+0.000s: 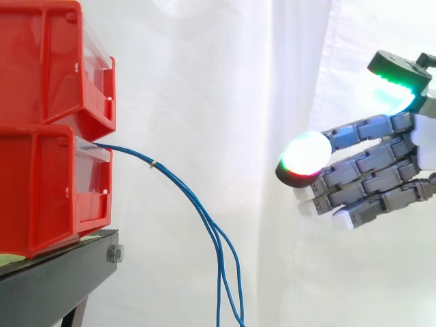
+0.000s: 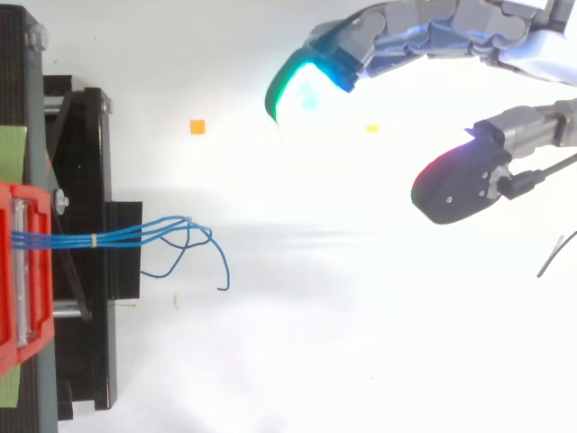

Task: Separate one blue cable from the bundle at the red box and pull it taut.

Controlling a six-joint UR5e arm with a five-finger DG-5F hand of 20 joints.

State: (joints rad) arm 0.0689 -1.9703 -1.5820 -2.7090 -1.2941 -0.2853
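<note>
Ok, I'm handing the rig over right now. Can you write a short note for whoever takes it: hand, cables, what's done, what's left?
Hand: open, fingers straight, holding nothing, in the air to the right of the work, apart from the cables.
Blue cables: come out at the lower red box, bound by a small yellow band, then hang slack beside the black stand.
Done: nothing; no cable separated yet.
Left: reach in, pick one cable out past the band, pull it taut.
</note>
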